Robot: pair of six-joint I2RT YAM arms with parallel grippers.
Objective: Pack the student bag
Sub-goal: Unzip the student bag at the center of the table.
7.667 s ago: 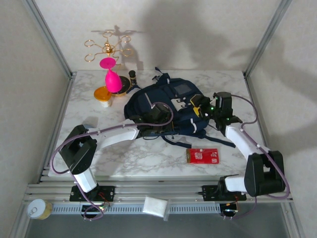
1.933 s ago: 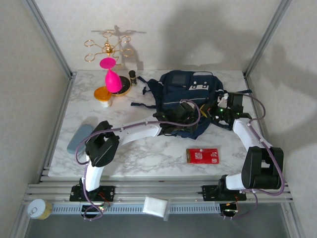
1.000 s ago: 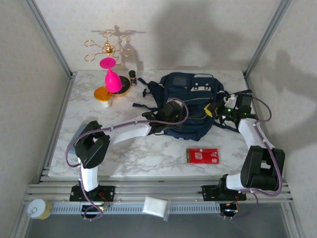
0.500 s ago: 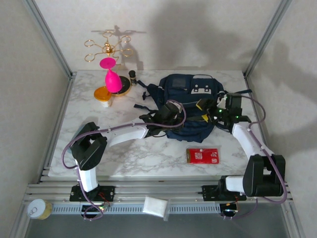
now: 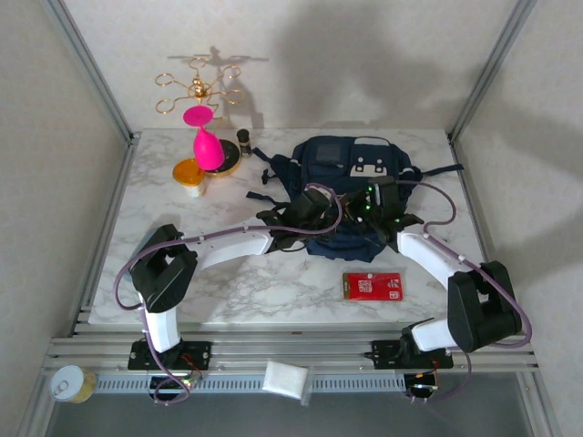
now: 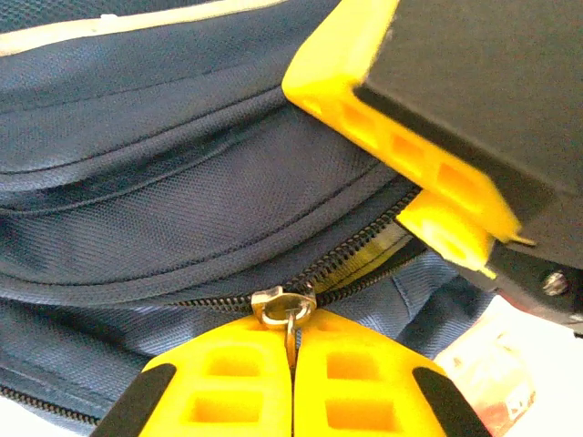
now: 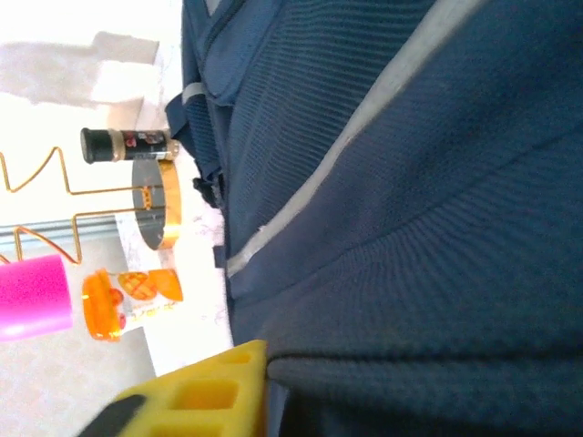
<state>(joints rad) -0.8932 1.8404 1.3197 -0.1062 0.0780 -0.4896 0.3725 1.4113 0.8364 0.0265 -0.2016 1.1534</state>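
- Your student bag (image 5: 346, 168) lies on the marble table (image 5: 228, 282), near the back and a bit to the right of the middle.
- Your left gripper (image 6: 291, 326) is at the near left side of the bag. Its two yellow fingers are pressed tight together, and the little metal zip pull (image 6: 284, 305) is pinched between them.
- In the left wrist view, the zip looks open a bit on the right side of the pull.
- Your right gripper (image 5: 369, 208) is on the bag too, close to the left one. One yellow finger (image 7: 200, 387) lies against the blue cloth. This gripper is a little open and still closing. The view is poor here, so I cannot tell if it holds any cloth.
- A red packet (image 5: 372, 285) lies flat on the table, just in front of the bag and not touching it.
- At the back left stand a pink cup (image 5: 207, 141), a jar with an orange lid (image 5: 189, 173), a small dark bottle (image 5: 243, 138) and a gold wire rack (image 5: 196, 86), all apart from the bag.
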